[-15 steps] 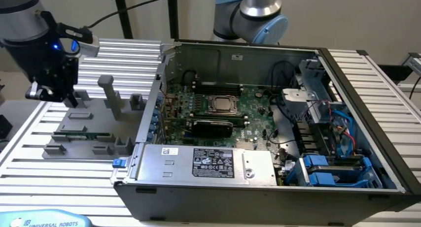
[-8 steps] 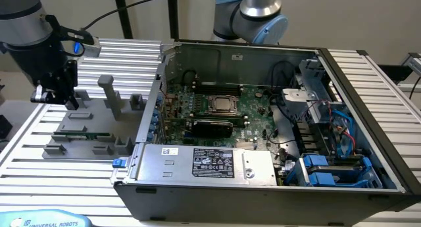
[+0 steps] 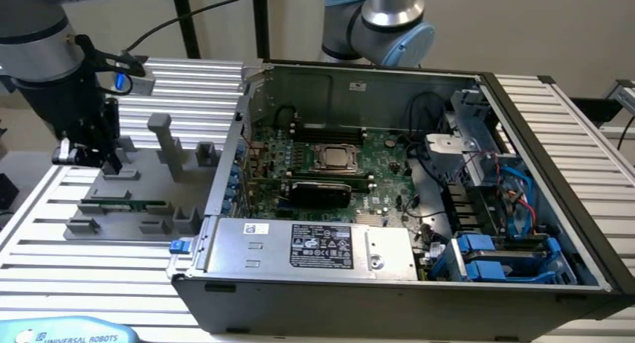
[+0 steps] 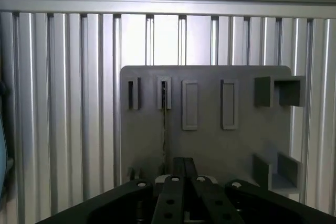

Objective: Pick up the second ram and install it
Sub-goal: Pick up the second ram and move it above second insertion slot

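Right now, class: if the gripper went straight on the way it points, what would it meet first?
The gripper would probably meet the grey fixture plate beside the second ram; depth unclear.

Setting: a robotics lab or assembly test cell, judged from the ribbed aluminium-profile table, a grey fixture plate on it, an open desktop computer case, an industrial robot arm and a Universal Robots label.
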Robot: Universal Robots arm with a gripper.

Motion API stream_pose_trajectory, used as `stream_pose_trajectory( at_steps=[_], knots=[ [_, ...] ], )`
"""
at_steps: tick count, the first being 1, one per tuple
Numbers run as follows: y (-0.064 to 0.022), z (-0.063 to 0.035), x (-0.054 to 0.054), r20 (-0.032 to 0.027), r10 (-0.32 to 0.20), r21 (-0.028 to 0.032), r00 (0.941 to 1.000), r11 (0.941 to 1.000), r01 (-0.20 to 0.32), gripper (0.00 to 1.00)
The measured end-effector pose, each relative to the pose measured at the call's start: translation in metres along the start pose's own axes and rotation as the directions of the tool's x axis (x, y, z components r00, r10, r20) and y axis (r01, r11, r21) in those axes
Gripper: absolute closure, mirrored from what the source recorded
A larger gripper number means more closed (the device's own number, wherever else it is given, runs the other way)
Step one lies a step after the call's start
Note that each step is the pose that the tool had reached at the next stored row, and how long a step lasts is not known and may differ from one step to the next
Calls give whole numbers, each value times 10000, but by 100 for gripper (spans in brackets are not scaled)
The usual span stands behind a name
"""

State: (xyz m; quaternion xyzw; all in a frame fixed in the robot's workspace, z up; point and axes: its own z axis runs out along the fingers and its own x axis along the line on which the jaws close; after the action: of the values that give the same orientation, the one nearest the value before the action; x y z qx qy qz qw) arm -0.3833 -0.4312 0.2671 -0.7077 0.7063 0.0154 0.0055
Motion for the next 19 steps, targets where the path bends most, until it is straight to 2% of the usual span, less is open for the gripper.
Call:
stream_pose_trajectory(
  at_steps=[1,2,3,5,6,19],
  knots=[
    [-5,13,6,0,-22,-1,10000,10000,22,82],
    [-10,28,12,0,-42,-1,10000,10000,42,82],
    [-13,42,17,-1,-57,-2,10000,10000,57,70],
    [-14,74,20,-2,-80,-2,10000,10000,80,70],
    [-15,90,21,-5,-96,-3,10000,10000,96,64],
    [-19,326,65,-9,-239,-7,9997,9997,239,64]
  ],
)
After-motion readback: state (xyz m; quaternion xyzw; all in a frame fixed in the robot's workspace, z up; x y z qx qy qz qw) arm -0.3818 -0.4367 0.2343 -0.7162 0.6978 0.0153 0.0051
